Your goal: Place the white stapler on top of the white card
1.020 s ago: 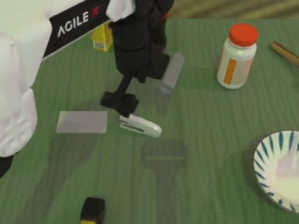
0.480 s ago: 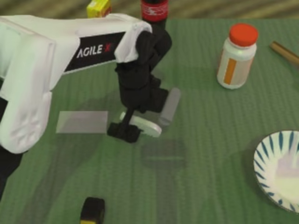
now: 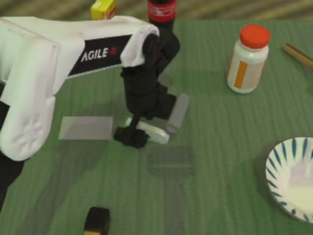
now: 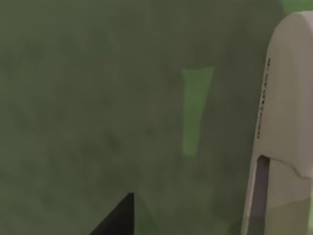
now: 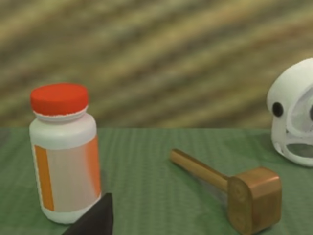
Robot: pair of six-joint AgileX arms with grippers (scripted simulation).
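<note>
The white stapler (image 3: 152,132) lies flat on the green cloth near the middle of the table, its rounded end pointing right. Just to its left, a little apart, lies the white card (image 3: 86,128). My left gripper (image 3: 131,136) hangs low over the stapler's left end, open. In the left wrist view the stapler (image 4: 286,127) fills one side and a dark fingertip (image 4: 117,220) shows across a wide gap of cloth. My right gripper (image 5: 98,223) is out of the top view, parked facing the pill bottle.
At the back right are an orange-capped pill bottle (image 3: 248,58) and a wooden mallet (image 3: 297,55). A blue-striped plate (image 3: 293,178) sits at the right edge. A yellow box (image 3: 103,8) and red-labelled bottle (image 3: 161,10) stand at the back, a black-yellow tape measure (image 3: 96,221) in front.
Over the last second my left arm swung forward and brought its gripper down onto the stapler's left end. In the last half second it barely moved. The stapler and card stayed put.
</note>
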